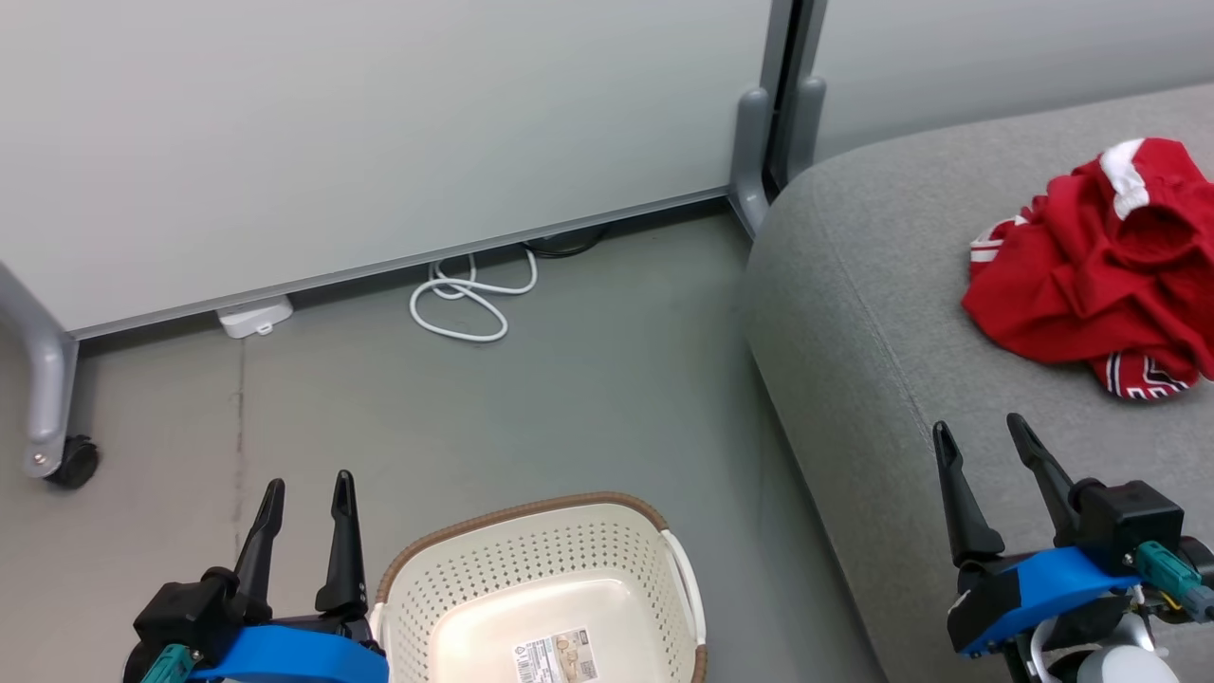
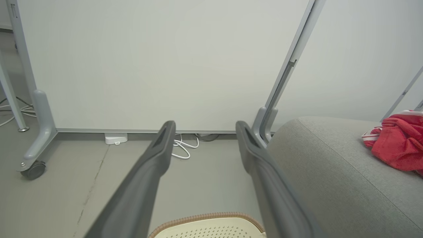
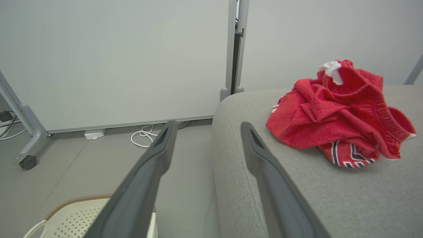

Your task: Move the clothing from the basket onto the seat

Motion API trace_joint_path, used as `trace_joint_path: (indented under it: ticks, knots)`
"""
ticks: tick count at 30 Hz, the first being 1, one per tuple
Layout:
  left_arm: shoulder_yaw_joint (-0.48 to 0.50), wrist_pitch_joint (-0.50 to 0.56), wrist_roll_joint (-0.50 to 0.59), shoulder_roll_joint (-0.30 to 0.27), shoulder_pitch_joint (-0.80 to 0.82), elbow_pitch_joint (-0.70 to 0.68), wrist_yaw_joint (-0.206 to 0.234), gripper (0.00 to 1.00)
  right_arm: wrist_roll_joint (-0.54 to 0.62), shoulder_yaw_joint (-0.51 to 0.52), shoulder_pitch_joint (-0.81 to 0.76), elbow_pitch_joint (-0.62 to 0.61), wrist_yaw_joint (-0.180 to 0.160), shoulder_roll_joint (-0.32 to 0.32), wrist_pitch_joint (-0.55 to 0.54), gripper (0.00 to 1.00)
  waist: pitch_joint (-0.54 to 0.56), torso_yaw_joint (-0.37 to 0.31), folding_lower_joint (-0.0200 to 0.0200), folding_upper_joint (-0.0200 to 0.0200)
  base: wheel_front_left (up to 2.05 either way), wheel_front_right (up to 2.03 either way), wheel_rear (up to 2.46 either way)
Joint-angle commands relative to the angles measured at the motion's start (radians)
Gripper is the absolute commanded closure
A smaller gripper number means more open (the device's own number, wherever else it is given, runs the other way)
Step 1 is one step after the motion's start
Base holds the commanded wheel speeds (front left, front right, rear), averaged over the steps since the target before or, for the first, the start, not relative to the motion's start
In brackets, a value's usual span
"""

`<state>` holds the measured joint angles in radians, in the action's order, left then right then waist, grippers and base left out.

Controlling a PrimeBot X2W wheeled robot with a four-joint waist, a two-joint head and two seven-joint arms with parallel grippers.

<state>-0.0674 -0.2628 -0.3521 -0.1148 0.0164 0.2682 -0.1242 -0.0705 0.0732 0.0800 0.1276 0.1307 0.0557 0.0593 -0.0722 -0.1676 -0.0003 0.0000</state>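
The red clothing (image 1: 1091,275) with white trim lies crumpled in a heap on the grey seat (image 1: 873,313) at the right, also seen as clothing (image 3: 337,112) and clothing (image 2: 396,145) in the wrist views. The cream basket (image 1: 541,560) with a brown rim stands on the floor at the bottom centre; only a paper label (image 1: 555,656) lies inside it. My left gripper (image 1: 305,486) is open just left of the basket, holding nothing. My right gripper (image 1: 982,425) is open over the seat's front part, below the clothing and apart from it.
A white partition wall (image 1: 379,123) on grey posts runs behind, with a castor foot (image 1: 57,455) at the left. A coiled white cable (image 1: 469,304) and a small white box (image 1: 254,316) lie on the grey floor by the wall.
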Motion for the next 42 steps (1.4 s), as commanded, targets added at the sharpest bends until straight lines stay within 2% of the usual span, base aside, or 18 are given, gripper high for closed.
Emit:
trace_joint_path:
  ticks: [1,8,21,42]
  knots:
    - [0.009,-0.003,0.005,0.005,-0.008,0.003,-0.008,0.0,0.008,-0.001,-0.027,-0.02,0.0,-0.004,-0.011,0.0,0.011,0.021,0.0003,0.0,0.0,0.0,0.0]
    - [0.028,-0.003,0.024,0.018,-0.012,-0.006,-0.01,0.0,0.002,-0.002,-0.07,-0.06,0.0,-0.006,-0.027,0.0,0.019,0.087,0.0003,0.0,0.0,0.0,0.0]
    - [0.062,-0.003,0.046,0.025,-0.031,0.009,-0.006,0.0,-0.013,-0.036,-0.094,-0.042,0.0,-0.005,-0.023,0.0,0.045,0.191,0.0003,0.0,0.0,0.0,0.0]
    - [0.063,-0.003,0.049,0.019,-0.034,0.02,-0.006,0.0,-0.034,-0.073,-0.091,-0.012,0.0,-0.006,-0.022,0.0,0.04,0.177,0.0003,0.0,0.0,0.0,0.0]
